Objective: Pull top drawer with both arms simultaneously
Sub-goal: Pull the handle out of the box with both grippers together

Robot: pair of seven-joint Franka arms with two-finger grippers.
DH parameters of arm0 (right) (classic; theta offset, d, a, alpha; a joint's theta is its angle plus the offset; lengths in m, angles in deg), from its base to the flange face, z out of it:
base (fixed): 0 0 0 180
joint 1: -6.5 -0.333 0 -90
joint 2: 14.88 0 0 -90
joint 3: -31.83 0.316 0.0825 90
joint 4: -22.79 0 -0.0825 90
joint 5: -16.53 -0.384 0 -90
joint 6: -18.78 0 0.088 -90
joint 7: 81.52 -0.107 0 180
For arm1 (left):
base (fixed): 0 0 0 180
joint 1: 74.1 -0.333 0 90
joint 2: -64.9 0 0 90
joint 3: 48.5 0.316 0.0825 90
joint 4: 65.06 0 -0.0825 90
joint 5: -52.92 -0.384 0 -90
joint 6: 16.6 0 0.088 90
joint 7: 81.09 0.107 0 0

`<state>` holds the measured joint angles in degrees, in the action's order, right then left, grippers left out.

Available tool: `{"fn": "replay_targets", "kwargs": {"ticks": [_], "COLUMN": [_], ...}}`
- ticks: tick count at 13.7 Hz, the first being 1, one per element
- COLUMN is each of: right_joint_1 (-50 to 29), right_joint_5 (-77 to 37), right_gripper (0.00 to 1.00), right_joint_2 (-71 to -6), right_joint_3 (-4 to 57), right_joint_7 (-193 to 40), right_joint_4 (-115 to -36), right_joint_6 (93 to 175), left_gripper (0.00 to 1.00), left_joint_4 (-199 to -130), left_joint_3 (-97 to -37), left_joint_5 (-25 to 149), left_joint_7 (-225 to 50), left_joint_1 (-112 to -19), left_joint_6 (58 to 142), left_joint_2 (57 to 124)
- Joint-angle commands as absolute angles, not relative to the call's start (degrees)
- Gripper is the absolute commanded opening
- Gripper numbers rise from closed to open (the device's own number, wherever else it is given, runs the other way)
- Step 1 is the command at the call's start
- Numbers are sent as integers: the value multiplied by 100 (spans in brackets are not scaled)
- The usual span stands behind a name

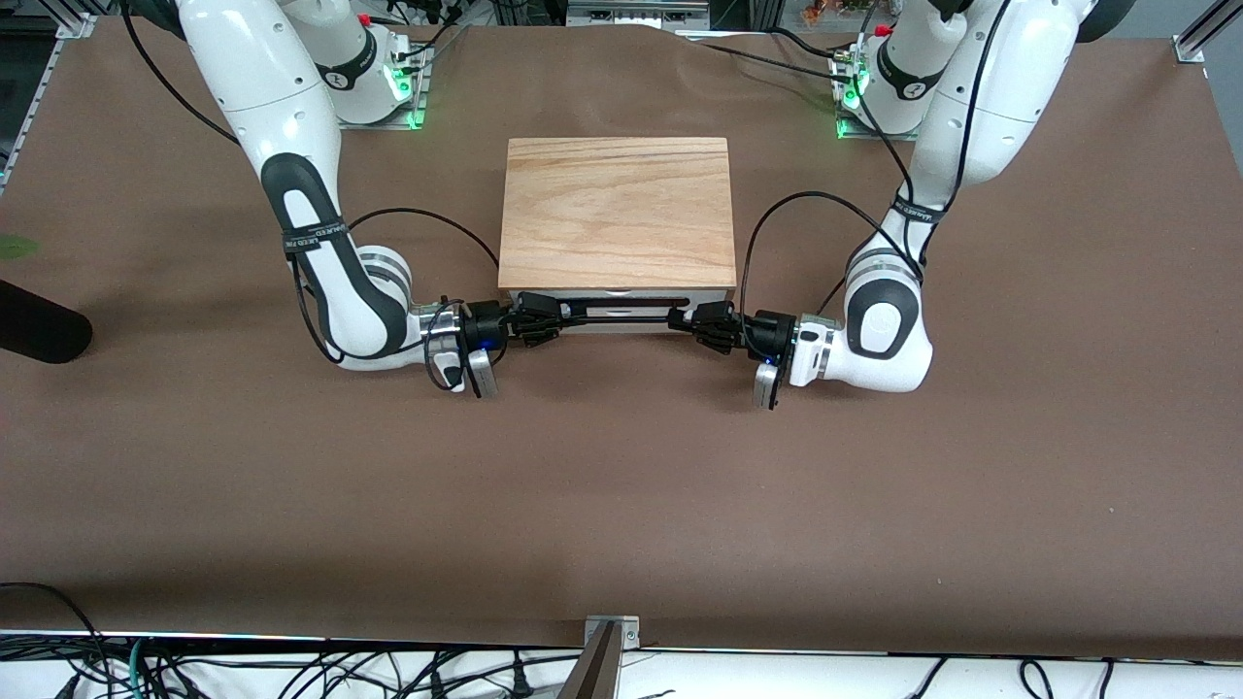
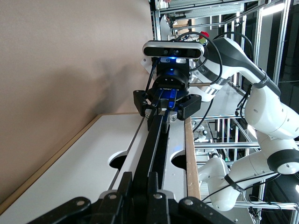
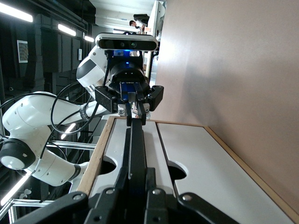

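Two grippers clamp the black wire handle (image 1: 621, 313) of the top drawer (image 1: 618, 303), barely open, in the cabinet (image 1: 618, 209) at mid-table: left gripper (image 1: 701, 320) shut on the handle's end toward the left arm, right gripper (image 1: 540, 316) on the opposite end. Pulling well likely means drawing both evenly toward the front camera, keeping the handle level.

Bright even overhead light; soft shadows on table (image 1: 621, 505); sharp focus.

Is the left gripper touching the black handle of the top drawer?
Touching. In the left wrist view the left gripper has its fingers closed around the black handle; the right gripper grips its other end.
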<state>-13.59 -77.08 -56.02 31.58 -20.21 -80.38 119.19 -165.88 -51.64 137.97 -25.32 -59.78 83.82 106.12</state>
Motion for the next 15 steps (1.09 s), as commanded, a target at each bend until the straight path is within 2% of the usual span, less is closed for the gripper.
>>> {"fn": "replay_targets", "kwargs": {"ticks": [1,7,15], "right_joint_1": [-1336,-1310,-1354], "right_joint_5": [-7742,-7733,-7733], "right_gripper": [0,0,0], "right_joint_2": [-5680,-6409,-7104], "right_joint_3": [3183,3139,3148], "right_joint_7": [-2332,-3193,-3915], "right_joint_4": [-7602,-6231,-4833], "right_joint_6": [11941,11976,12582], "left_gripper": [6,6,6], "left_joint_4": [-16290,-15271,-13285], "left_joint_3": [-5184,-5149,-4832], "left_joint_5": [14055,14002,13967], "left_joint_7": [-2387,-3071,-4302], "left_joint_1": [-6012,-6030,-6012], "left_joint_6": [8403,8403,8412], "left_joint_2": [10830,11340,12351]}}
